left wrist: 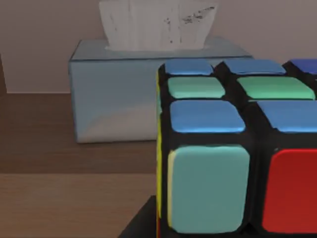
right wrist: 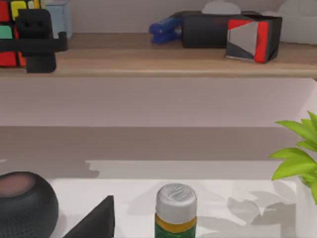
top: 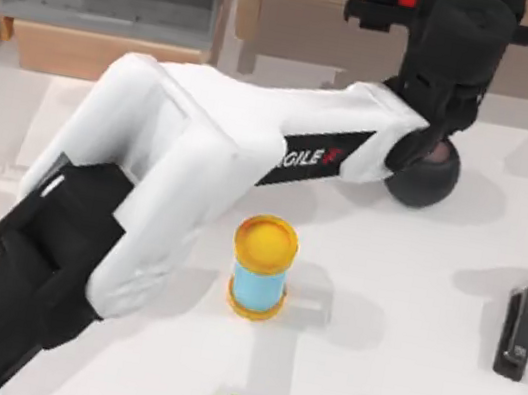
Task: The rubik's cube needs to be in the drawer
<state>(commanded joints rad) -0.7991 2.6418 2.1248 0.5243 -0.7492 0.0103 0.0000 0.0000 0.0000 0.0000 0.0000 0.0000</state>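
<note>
Glossy tiled rubik's cube [left wrist: 233, 148] on wooden shelf [left wrist: 59, 198].

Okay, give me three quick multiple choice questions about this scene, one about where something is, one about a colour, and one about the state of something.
1. Where is the rubik's cube?
A. inside the drawer
B. on the wooden shelf, near the tissue box
C. beside the stapler

2. What colour is the lid of the upright canister in the middle of the table?
A. yellow
B. purple
C. black

3. What state is the drawer in?
A. pulled open, with nothing seen in its grey inside
B. pushed shut
C. open with the black ball inside

Answers: 1 B, the left wrist view shows the cube on wood in front of the tissue box. 2 A, the top view shows a yellow lid. 3 A, the top view shows bare grey floor behind the light-wood front.
</note>
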